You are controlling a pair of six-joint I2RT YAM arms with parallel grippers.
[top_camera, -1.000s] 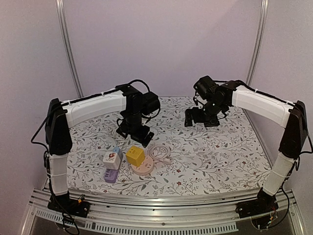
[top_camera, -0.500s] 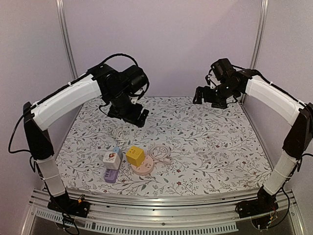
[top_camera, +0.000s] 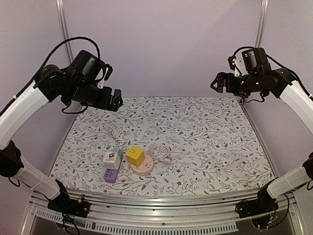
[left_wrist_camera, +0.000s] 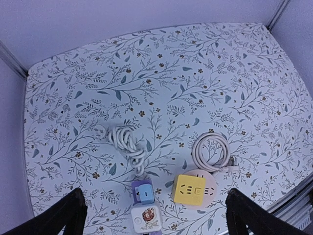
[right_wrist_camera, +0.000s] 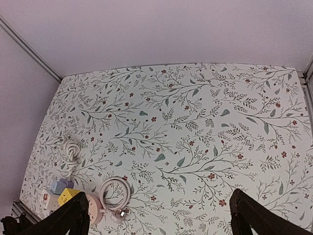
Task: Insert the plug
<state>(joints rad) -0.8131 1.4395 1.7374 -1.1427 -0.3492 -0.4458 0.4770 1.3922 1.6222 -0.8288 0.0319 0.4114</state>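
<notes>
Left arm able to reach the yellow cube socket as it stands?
Probably yes. The left pincer hangs open high above the table, with nothing between it and the yellow cube socket; the white adapter close beside it could crowd a finger.

top: high rear, forward | wrists: high, downward | shared: table [top_camera: 210, 142], yellow socket [top_camera: 135, 155]

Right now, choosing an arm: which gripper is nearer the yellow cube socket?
Left. The left gripper hangs rear-left above the yellow cube socket; the right gripper sits farther, rear right.
</notes>
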